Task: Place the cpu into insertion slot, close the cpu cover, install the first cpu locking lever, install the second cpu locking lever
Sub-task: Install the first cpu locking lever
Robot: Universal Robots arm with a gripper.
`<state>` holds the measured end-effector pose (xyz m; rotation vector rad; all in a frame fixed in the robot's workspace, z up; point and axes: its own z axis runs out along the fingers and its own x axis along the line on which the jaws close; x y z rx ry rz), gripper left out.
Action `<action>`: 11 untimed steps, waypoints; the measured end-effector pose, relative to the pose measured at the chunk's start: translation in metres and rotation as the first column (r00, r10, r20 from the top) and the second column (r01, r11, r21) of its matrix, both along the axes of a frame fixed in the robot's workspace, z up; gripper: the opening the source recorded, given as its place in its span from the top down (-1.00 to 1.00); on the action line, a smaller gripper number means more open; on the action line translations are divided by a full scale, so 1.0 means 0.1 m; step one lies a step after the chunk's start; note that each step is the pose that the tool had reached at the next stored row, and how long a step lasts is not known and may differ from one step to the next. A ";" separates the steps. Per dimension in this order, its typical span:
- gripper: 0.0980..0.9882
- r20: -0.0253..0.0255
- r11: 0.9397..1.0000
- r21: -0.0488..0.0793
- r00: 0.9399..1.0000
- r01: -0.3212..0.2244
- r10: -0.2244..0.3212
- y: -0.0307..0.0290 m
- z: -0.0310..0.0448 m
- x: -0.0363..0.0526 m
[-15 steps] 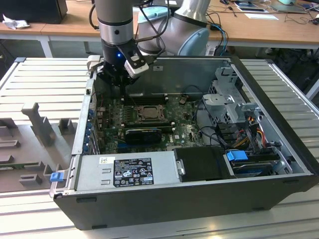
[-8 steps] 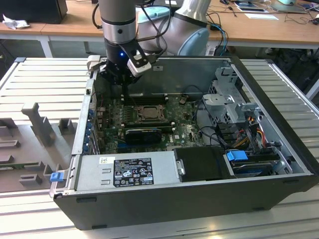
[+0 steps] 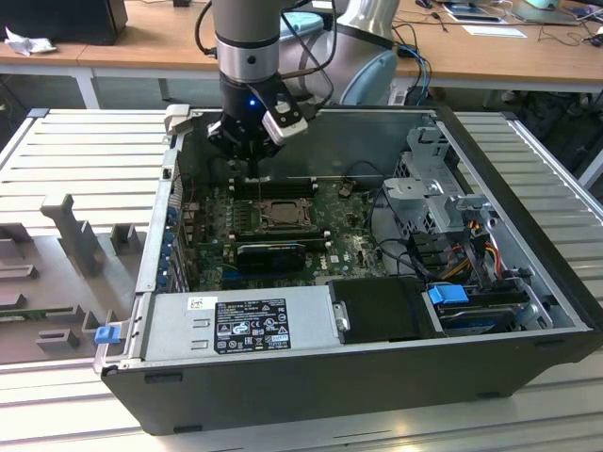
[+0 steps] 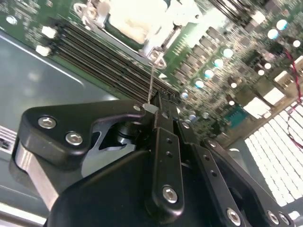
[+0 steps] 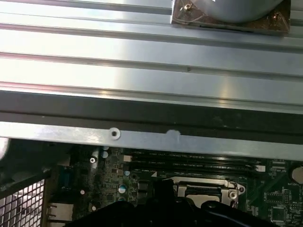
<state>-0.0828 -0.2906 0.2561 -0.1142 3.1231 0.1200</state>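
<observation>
Exterior view: cam sits high, off the arm, mid-range. We look down at an angle into the open PC case (image 3: 311, 377), whole box in frame. Second wrist view: we sit right behind the gripper (image 4: 154, 107), v. close, facing the motherboard (image 4: 213, 52). First wrist view: we look across the case rim to the ribbed table (image 5: 142, 52). All 3 share the insertion slot (image 3: 281, 213) & memory slots (image 5: 189, 165).

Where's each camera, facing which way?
Exterior view: off the arm, above the open black computer case, looking down into it; the grey arm and black gripper show.
Second wrist view: on the wrist, looking along the gripper, shut on a thin metal lever, toward the green motherboard.
First wrist view: on the wrist, facing the case wall and ribbed aluminium table; gripper tip shows.
Shared: the square metal-framed CPU socket.
</observation>
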 end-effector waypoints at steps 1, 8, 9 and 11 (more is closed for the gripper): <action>0.98 -0.001 1.000 0.000 1.000 0.000 0.000 0.000 -0.002 0.041; 0.98 -0.004 1.000 0.001 1.000 0.000 0.000 0.000 -0.015 0.241; 0.98 -0.004 1.000 0.008 1.000 0.000 0.000 0.000 -0.017 0.252; 0.98 -0.004 0.999 0.041 1.000 0.000 0.000 0.000 -0.019 0.251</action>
